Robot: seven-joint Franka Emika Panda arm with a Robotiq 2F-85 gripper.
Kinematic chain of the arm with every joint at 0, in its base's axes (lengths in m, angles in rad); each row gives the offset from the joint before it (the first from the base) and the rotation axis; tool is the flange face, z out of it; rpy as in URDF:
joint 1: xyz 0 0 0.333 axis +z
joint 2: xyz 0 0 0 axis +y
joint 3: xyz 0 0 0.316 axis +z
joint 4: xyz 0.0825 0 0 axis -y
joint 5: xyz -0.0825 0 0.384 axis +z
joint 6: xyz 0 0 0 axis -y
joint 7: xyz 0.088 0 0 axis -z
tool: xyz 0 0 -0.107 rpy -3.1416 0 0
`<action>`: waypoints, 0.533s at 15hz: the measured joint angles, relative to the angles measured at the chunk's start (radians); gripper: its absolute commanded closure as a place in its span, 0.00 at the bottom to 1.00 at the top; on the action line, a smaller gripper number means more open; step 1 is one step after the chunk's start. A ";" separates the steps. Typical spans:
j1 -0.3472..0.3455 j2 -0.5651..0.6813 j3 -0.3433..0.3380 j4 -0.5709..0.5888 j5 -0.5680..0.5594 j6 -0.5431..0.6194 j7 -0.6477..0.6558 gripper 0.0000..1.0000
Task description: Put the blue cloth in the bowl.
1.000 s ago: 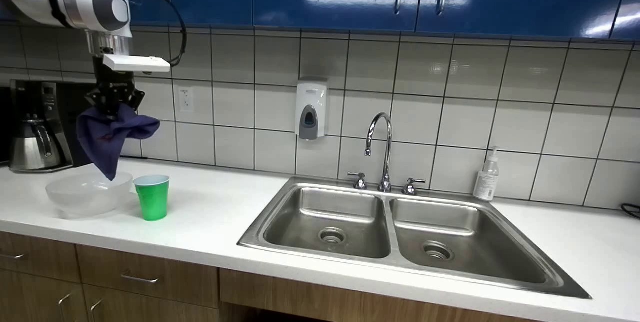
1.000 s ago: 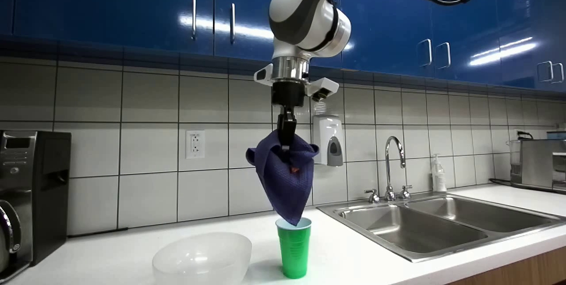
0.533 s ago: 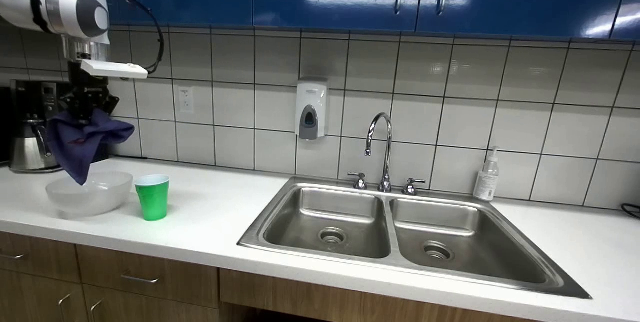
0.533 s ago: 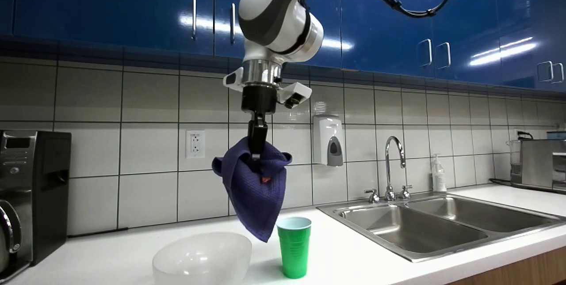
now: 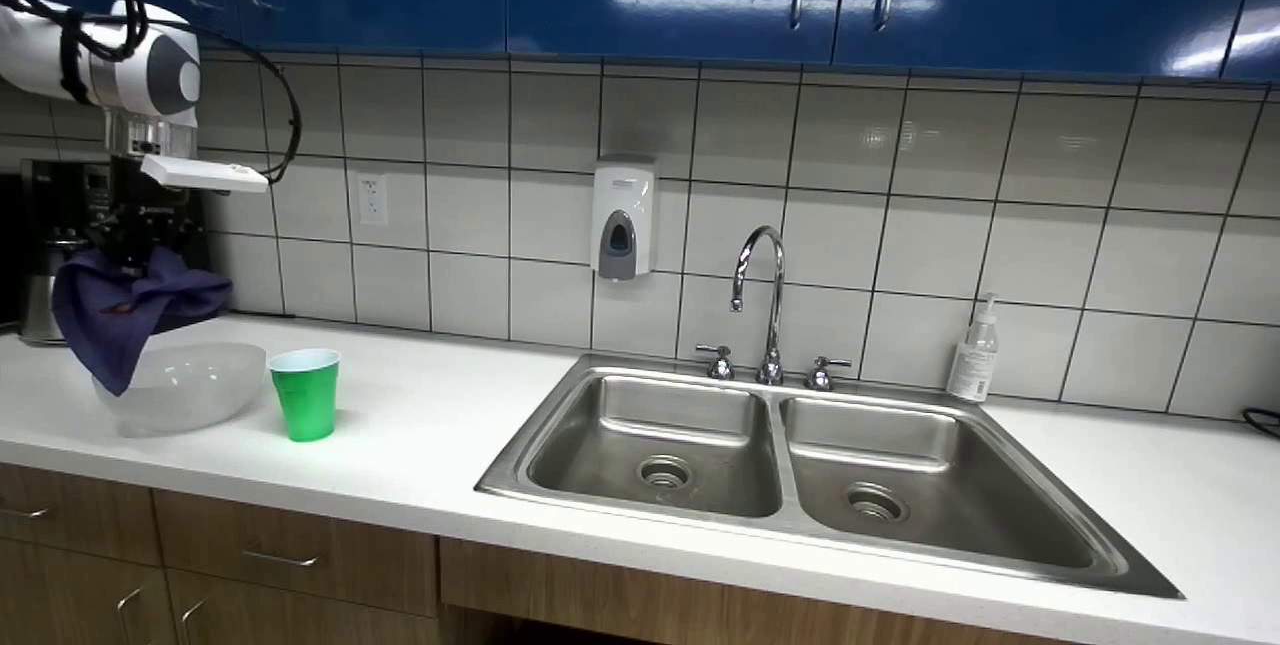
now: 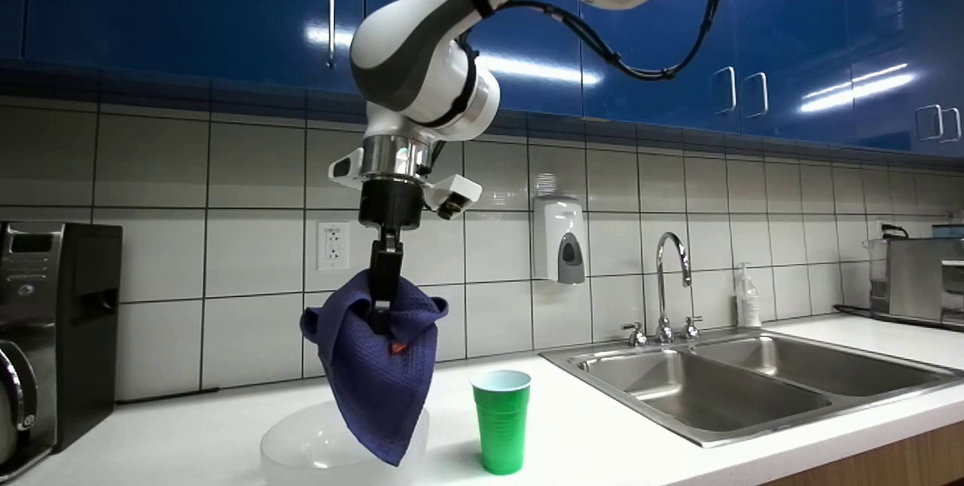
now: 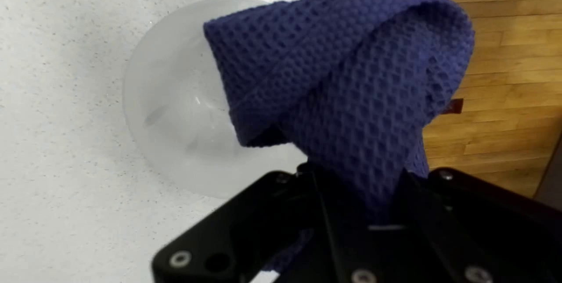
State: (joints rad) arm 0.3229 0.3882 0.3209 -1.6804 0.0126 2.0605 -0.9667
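Far left: the coffee maker (image 6: 79,335) stood on the counter (image 6: 196,433), toward the back edge. The counter's left corners lay out of frame in both exterior views.

Next: the bowl (image 6: 297,469), upright on the counter. The part of its inside that showed held nothing.

Next: in an exterior view the blue cloth (image 6: 375,379) hung in mid-air across the right part of the bowl, lowest corner pointing down. The gripper (image 6: 382,310) was clamped on the cloth's bunched upper part. In the wrist view the cloth covered the bowl's right part and, seen from there, reached past the counter's front edge, with wooden floor (image 7: 505,77) beyond. Whether the low corner touched the rim could not be told.

Right of that: the green cup (image 6: 501,422), upright, apart from bowl and cloth. Farther right: the sink (image 6: 708,395), well apart.

Step in hand (judged): carry; grasp done, placing not yet. The cloth seemed too near the front edge for a clean drop. The next move appeared to call for a shift toward the back edge until the folds stood over the bowl's mouth, then a descent, then parting of the fingers.
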 measured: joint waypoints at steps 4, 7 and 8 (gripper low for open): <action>0.003 0.099 0.000 0.118 -0.011 -0.027 -0.001 0.96; 0.003 0.169 -0.001 0.202 -0.016 -0.048 -0.005 0.96; 0.003 0.192 -0.002 0.229 -0.016 -0.058 -0.009 0.96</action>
State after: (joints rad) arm 0.3260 0.5803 0.3193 -1.4516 -0.0038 2.0027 -0.9754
